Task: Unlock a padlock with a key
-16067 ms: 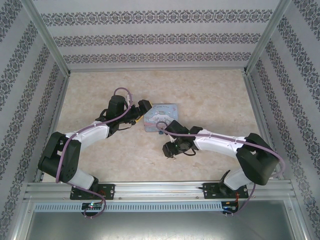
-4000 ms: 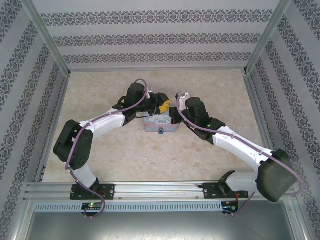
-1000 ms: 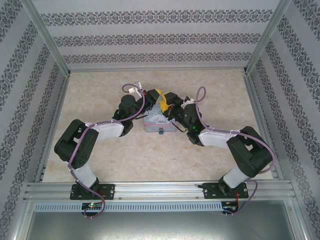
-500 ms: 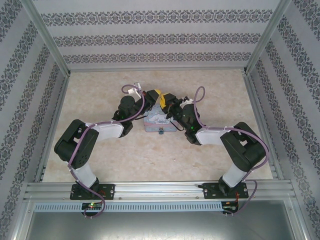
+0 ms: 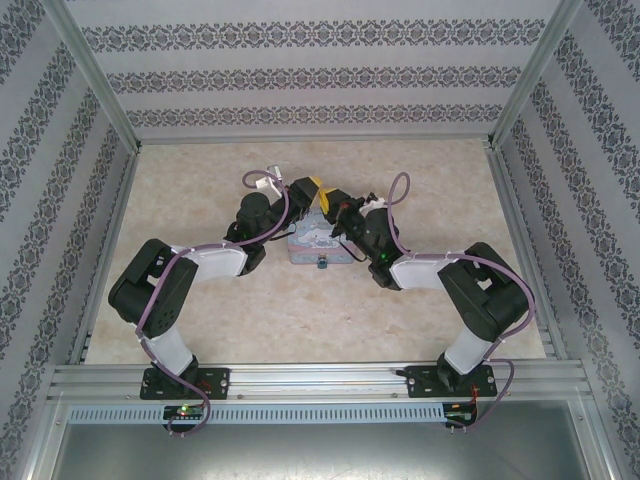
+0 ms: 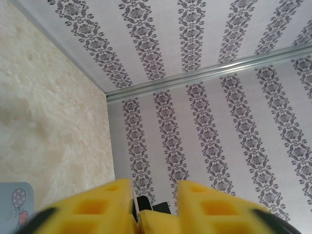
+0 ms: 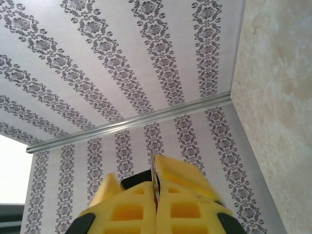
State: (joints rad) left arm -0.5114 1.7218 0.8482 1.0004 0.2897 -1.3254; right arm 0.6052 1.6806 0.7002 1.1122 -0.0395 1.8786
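Observation:
The key [image 7: 153,168] is a thin metal blade standing up from my right gripper [image 7: 157,189], whose yellow fingers are shut on it. My left gripper [image 6: 153,186] is open, and the key's blade [image 6: 133,201] shows in the gap between its fingers with a yellow finger of the right gripper. Seen from above, the left gripper [image 5: 307,189] and right gripper [image 5: 336,204] meet over the far edge of the pastel-blue tin box [image 5: 318,240]. The tiny bluish padlock [image 5: 323,264] hangs at the box's near side, apart from both grippers.
Both wrist cameras tilt up at the patterned back wall [image 6: 219,122] and its aluminium rail [image 7: 136,124]. A corner of the tin box [image 6: 14,204] shows at the lower left of the left wrist view. Beige tabletop [image 5: 420,190] lies around the box.
Over the last four seconds both grippers rose and swung in over the box's far edge. In the last second the right arm's elbow eased left; the grippers barely moved.

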